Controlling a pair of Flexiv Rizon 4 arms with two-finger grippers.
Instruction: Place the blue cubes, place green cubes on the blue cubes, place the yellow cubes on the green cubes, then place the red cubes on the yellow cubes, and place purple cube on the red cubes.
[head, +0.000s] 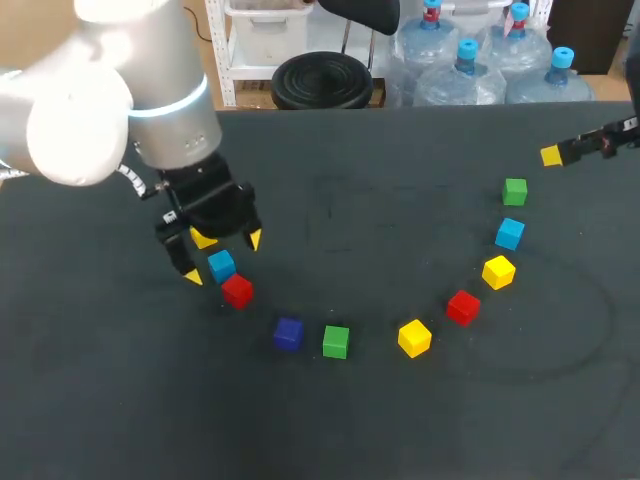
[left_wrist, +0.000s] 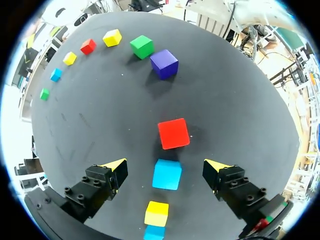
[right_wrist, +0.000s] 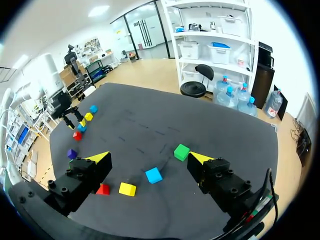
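The left tool, released and spread wide, straddles the light blue cube resting on the surface squarely between its fingers, untouched by either, with the red cube just ahead.

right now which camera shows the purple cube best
The left wrist view: the purple cube is large and unblocked, three faces showing, beside a green cube. The head view shows the cube small and dark; the right wrist view, only a distant speck.
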